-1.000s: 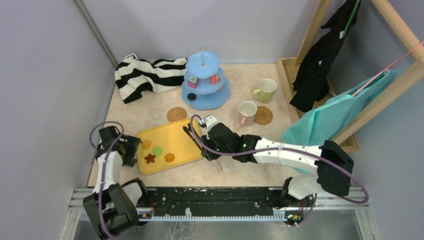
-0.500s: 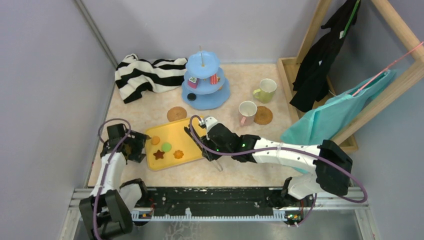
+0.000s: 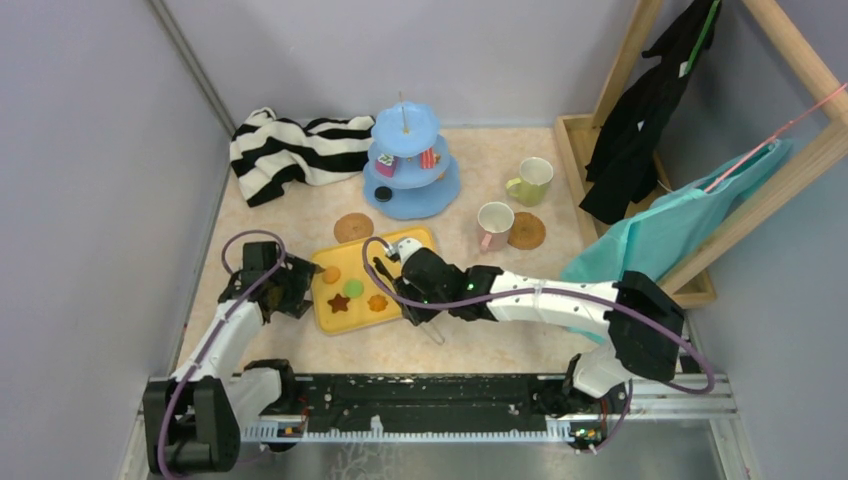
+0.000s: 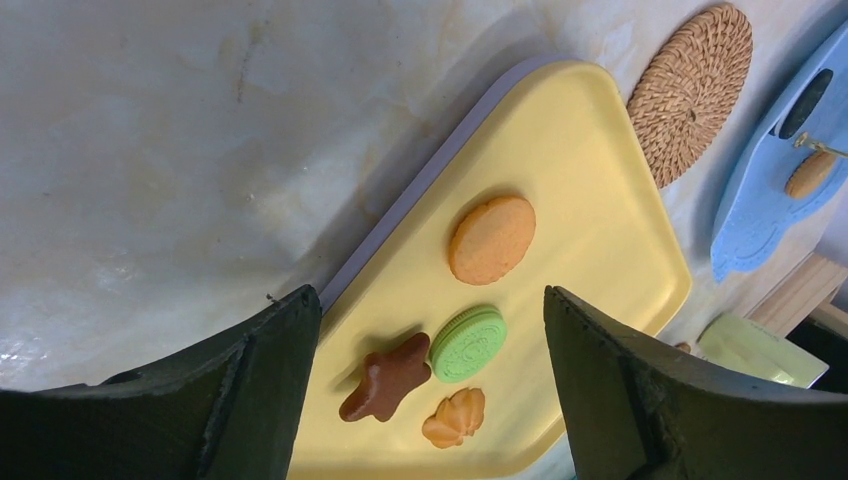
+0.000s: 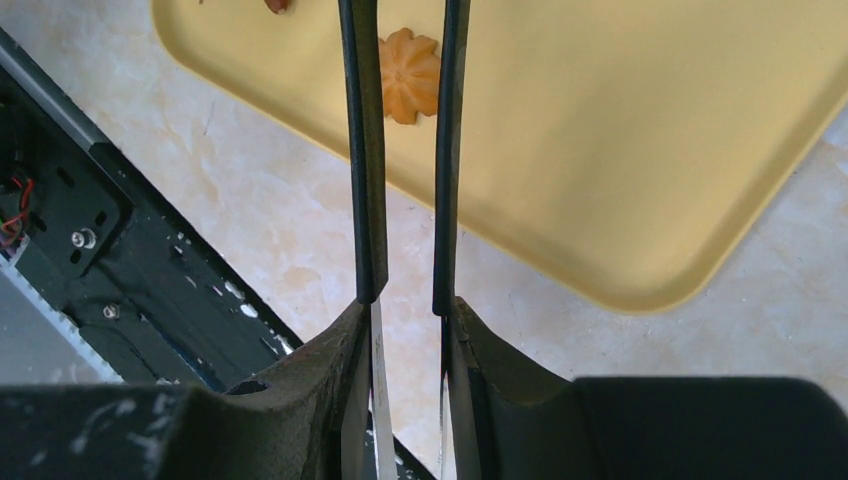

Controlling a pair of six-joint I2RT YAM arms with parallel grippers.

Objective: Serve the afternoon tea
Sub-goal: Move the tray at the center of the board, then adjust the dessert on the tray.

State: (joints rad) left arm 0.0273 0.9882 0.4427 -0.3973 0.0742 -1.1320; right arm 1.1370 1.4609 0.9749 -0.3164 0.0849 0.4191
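The left end effector (image 4: 430, 300) stands spread wide at the edge of the yellow tray (image 4: 600, 200), and that edge lies between its fingers. I cannot tell whether they touch it. Just past its fingertips on the tray lie a brown star cookie (image 4: 383, 377), a green sandwich cookie (image 4: 467, 343), a round orange cookie (image 4: 491, 238) and an orange flower cookie (image 4: 454, 417). Beyond the tray's far end, a cork coaster (image 4: 695, 90) sits on the counter (image 4: 150, 150), with the light-blue stand (image 3: 410, 160) past it.

The right end effector (image 5: 405, 320) is clamped on thin black tongs (image 5: 362, 150). Their arms run close together over the tray with nothing gripped between them, and the flower cookie shows in the gap on the tray below. Well apart from it, on the side away from the tray, the pink-handled cup (image 3: 494, 224) stands just beside the second coaster (image 3: 526, 231), and the yellow-green cup (image 3: 531, 181) stands beyond.
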